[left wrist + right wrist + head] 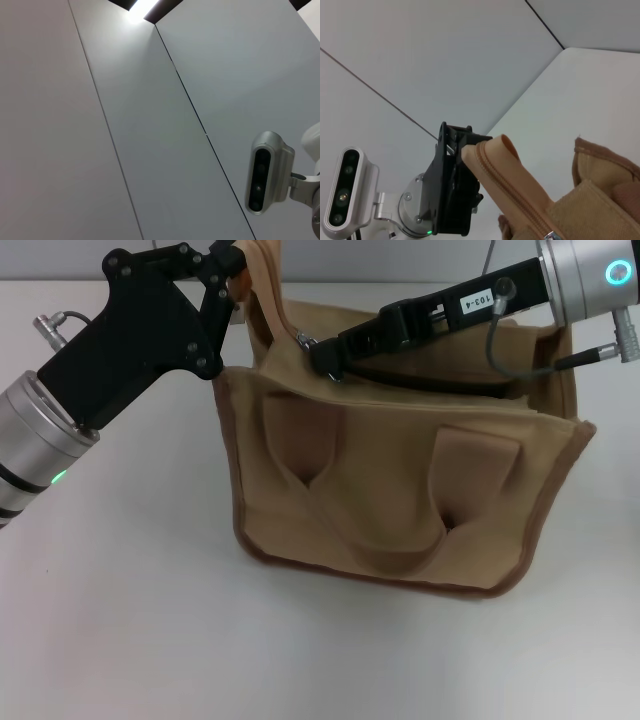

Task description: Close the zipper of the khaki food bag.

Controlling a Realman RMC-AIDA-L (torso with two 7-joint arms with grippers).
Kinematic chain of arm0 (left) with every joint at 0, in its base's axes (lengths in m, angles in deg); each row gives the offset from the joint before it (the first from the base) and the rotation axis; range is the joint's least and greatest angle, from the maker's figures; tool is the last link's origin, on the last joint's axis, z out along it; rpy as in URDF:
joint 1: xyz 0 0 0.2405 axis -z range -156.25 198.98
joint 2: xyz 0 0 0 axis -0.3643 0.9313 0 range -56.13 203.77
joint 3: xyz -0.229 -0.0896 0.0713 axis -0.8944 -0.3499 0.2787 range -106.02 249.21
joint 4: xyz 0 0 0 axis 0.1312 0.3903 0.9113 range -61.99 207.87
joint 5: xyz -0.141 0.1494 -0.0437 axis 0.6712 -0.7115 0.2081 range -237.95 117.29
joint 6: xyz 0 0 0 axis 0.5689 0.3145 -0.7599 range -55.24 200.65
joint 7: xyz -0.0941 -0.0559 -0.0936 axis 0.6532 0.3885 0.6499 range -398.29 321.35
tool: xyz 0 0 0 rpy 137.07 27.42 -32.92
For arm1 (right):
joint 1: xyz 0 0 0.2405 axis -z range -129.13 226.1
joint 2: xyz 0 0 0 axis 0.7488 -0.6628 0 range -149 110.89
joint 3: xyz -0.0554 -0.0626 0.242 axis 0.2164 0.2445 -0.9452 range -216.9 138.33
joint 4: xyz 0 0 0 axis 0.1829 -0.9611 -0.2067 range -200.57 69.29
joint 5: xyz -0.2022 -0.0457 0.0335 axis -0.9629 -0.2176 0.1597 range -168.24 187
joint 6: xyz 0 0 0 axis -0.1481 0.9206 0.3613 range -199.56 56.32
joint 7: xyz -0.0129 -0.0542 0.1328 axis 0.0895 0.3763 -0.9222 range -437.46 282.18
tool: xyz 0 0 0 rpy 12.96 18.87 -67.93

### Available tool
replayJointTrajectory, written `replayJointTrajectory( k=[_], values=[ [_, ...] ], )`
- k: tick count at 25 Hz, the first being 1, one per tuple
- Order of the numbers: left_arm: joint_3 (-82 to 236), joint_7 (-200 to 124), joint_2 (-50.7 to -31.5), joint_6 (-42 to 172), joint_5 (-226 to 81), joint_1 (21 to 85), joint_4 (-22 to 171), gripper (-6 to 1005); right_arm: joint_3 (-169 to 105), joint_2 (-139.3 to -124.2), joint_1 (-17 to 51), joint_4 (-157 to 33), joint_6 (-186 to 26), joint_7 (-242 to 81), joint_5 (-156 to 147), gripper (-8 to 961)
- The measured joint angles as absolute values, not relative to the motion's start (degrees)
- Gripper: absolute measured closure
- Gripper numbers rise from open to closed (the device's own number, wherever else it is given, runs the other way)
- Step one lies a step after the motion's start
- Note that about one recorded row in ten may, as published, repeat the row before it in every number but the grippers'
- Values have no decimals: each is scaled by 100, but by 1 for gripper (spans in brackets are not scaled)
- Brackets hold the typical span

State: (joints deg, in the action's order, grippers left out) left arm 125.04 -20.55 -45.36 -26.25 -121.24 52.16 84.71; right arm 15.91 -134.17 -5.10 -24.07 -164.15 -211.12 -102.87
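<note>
The khaki food bag [400, 490] stands centre frame on the white surface [120, 640]. The left gripper [235, 275], upper left, pinches the zipper [517, 192] tape's end, fingers closed. The right gripper [322, 355] is at the slider [303, 340] nearby, so closing looks nearly complete.

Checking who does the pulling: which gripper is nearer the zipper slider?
Right. The right gripper is at the slider; the left gripper holds the zipper's tape end, farther off.

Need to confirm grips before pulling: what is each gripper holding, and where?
Left gripper pinches the bag's zipper-tape end. Right gripper sits at the slider; its grip cannot be told.
</note>
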Motion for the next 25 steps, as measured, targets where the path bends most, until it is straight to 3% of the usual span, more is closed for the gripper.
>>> replayJointTrajectory(
  k=[19,25],
  values=[
    [12504,-2055,-4536,-2571,-12123,5230,8471,998,1588,-13392,-573,-2354,-16601,-21468,-10368,822],
    [12512,-2055,-4536,-2560,-12123,5232,8471,998,1587,-13390,-558,-2346,-16592,-21505,-10447,874]
  ],
)
